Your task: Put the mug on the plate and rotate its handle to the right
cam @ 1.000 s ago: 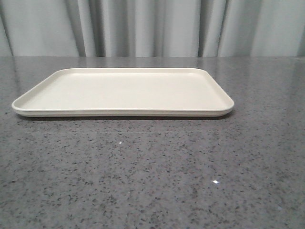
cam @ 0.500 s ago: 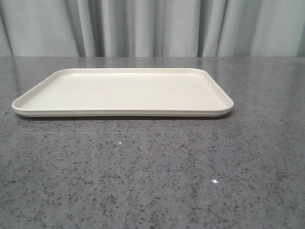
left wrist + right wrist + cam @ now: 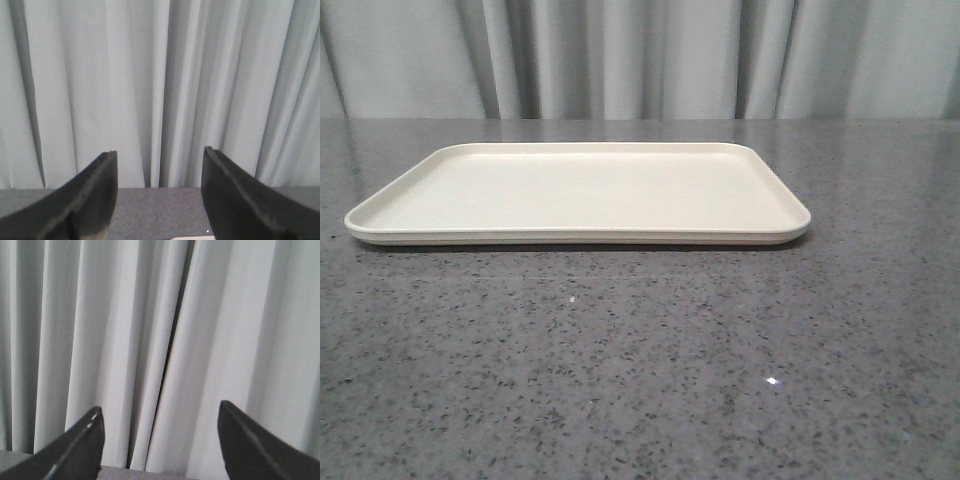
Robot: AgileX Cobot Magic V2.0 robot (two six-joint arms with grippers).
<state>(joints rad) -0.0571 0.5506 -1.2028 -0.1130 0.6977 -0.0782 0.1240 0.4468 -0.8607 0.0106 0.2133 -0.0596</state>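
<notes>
Your left gripper (image 3: 159, 200) shows jaws set apart, nothing between them, touching nothing; behind them hang the grey curtain (image 3: 150, 75) and a strip of speckled table. Your right gripper (image 3: 160, 445) has jaws spread wider, likewise holding nothing, facing the same curtain. The plate (image 3: 380, 222) lies flat on the grey table (image 3: 640, 380) in your front view, toward its far side, before the curtain. You will find no mug in any view.

the cream rectangular plate (image 3: 578, 193) with rounded corners lies flat on the grey speckled table (image 3: 640, 360).
</notes>
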